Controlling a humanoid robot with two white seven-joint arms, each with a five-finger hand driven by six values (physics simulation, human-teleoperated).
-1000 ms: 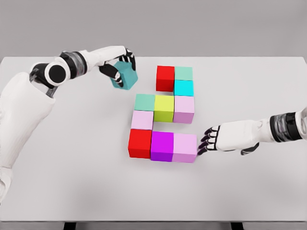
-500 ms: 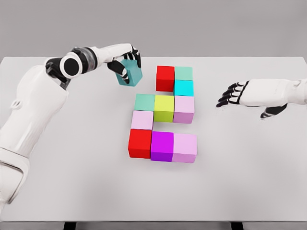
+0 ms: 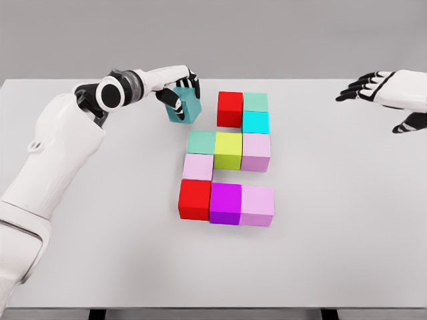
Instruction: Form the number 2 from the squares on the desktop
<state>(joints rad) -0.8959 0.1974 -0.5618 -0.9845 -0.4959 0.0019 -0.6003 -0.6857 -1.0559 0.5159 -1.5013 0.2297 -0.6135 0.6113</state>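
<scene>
1. Left hand (image 3: 179, 95): I have its fingers wrapped around the teal cube (image 3: 185, 106), carried near the tabletop's (image 3: 87, 220) far edge, just left of the red cube (image 3: 229, 109).
2. Right hand (image 3: 383, 90): fingers spread, holding nothing, raised over the far right corner, well apart from the blocks.
3. Figure so far: red cube and mint cube (image 3: 255, 102) form the top row, cyan cube (image 3: 255, 122) below, then a middle row, a pale pink cube (image 3: 198, 167) and a bottom row. I judge the top row lacks its left square.
4. Risk: the teal cube looks tilted in my grasp; lowered so, it could land askew or shove the red cube.
5. Risk: a release too far left leaves a gap.
6. Writing, brands, labels: none visible on any cube.
</scene>
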